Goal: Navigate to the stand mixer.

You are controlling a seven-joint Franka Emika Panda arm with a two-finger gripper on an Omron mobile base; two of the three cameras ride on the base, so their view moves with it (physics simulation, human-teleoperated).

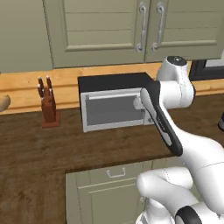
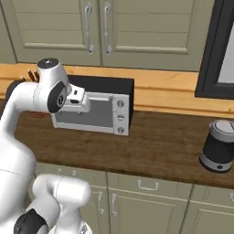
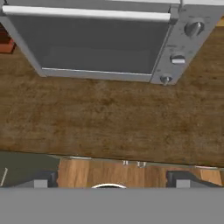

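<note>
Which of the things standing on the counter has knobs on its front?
The toaster oven, the boxy silver one. The knife block to its left and the dark canister to its right have none.

The middle of the back of the dark wood counter (image 2: 155,146) is blocked by the toaster oven (image 1: 114,107), pushed up against the far wall. To its left a knife block (image 1: 49,105) is parked, with a bare gap left between them. Near the front edge the counter is wide open. Far right, a dark canister (image 2: 218,145) is planted.
</note>
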